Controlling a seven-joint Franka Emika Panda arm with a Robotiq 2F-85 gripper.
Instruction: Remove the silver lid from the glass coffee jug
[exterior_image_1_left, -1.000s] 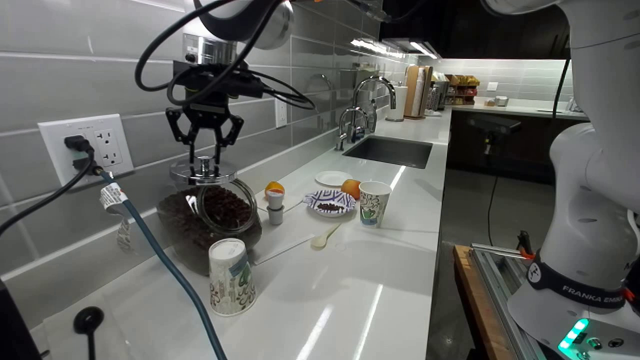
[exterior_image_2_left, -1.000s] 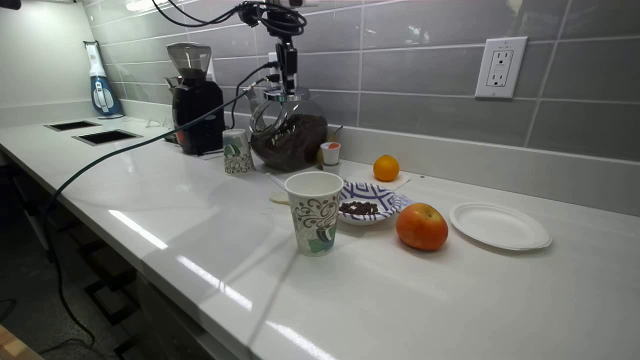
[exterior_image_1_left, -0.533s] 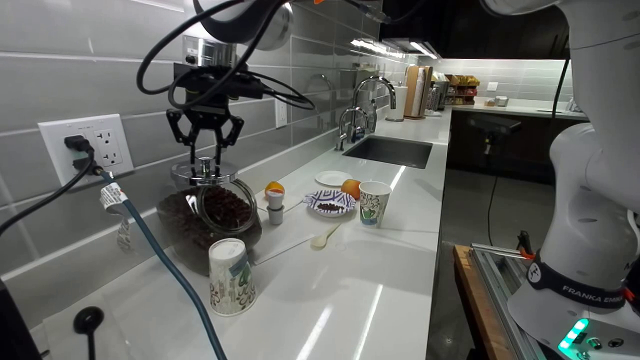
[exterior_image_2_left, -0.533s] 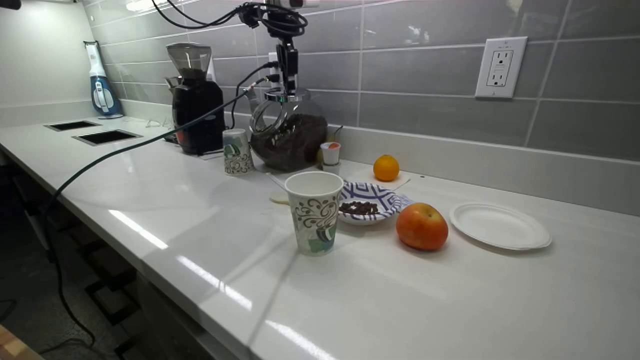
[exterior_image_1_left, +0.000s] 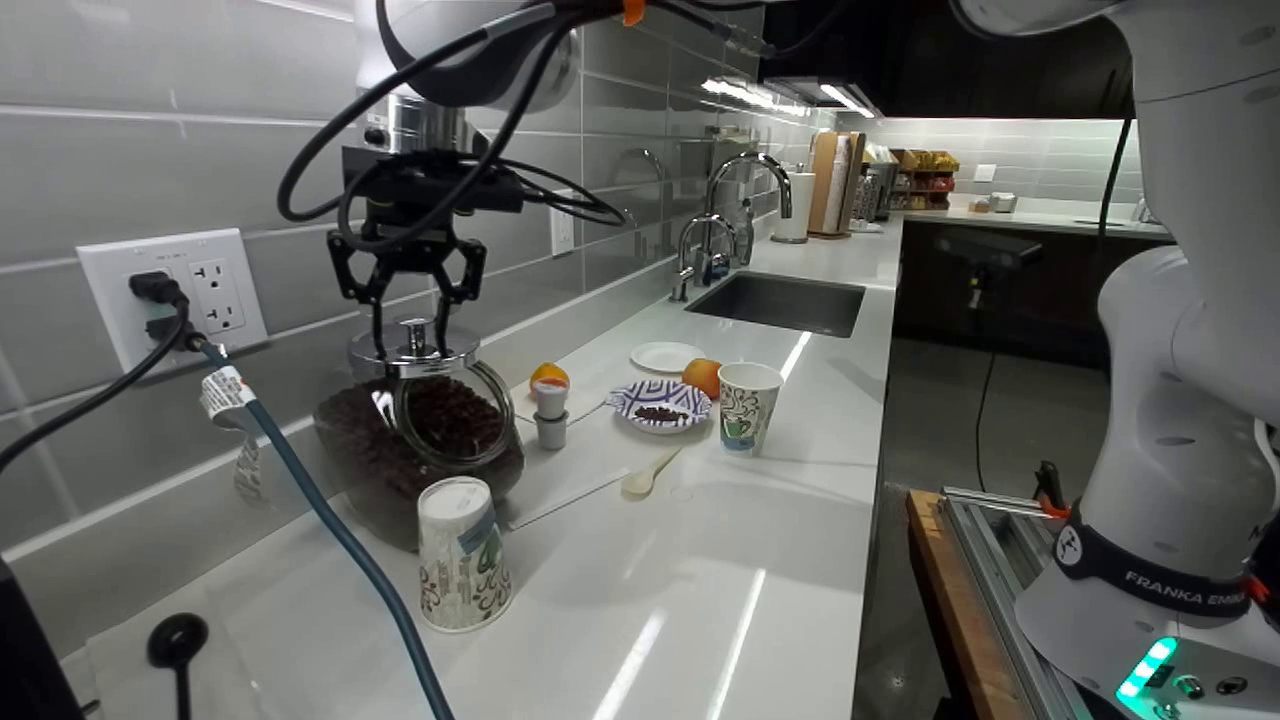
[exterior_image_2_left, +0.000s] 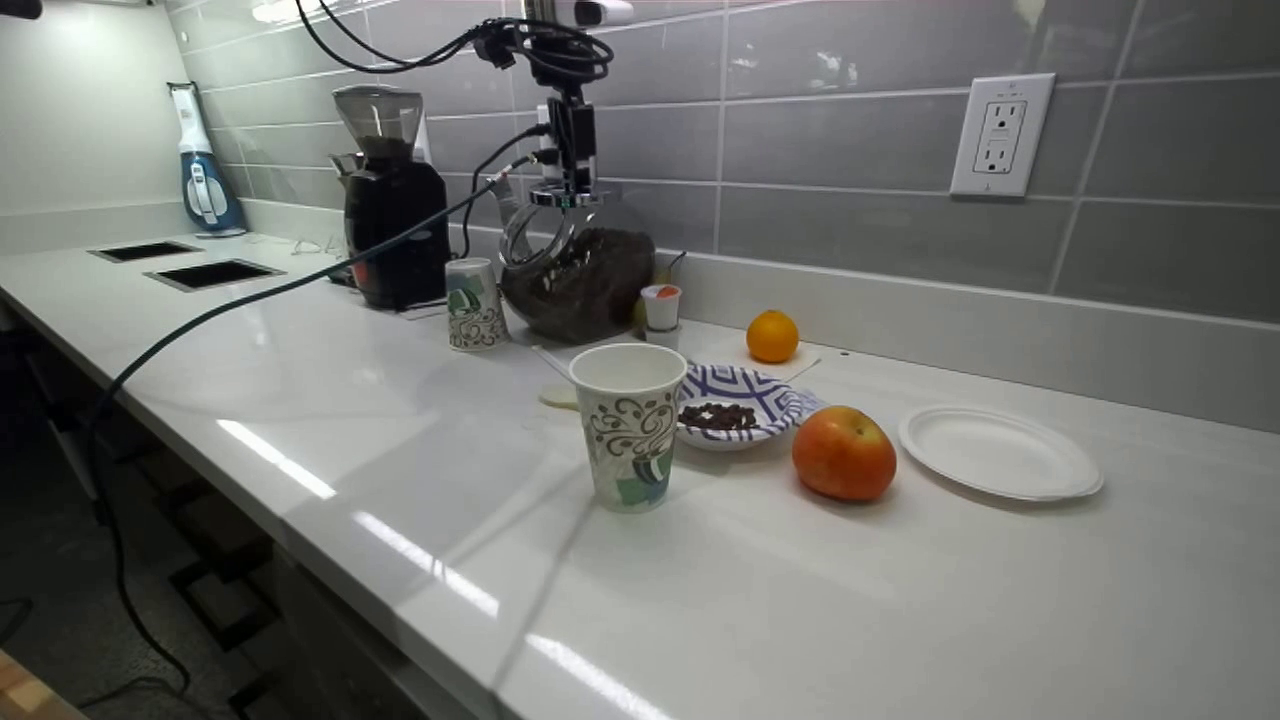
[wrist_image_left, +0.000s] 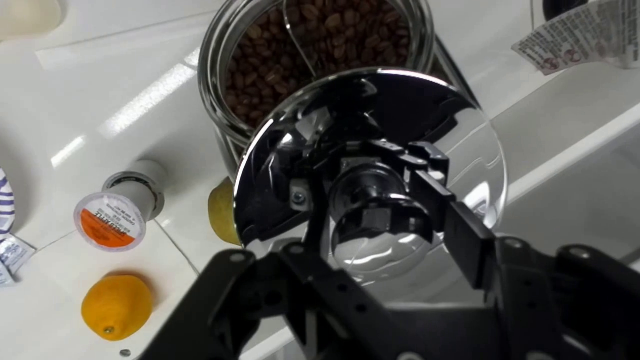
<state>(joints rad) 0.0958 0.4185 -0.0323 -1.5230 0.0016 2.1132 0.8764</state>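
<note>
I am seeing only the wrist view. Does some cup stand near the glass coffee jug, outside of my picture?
Observer: Yes. In both exterior views, a patterned paper cup stands upside down close beside the glass coffee jug; whether they touch, I cannot tell.
Operator: Good to know. For laying down the silver lid later, is there some plate which I do not see?
Observer: Yes. A white plate lies near the red apple, farther along the counter; both exterior views show it.
</note>
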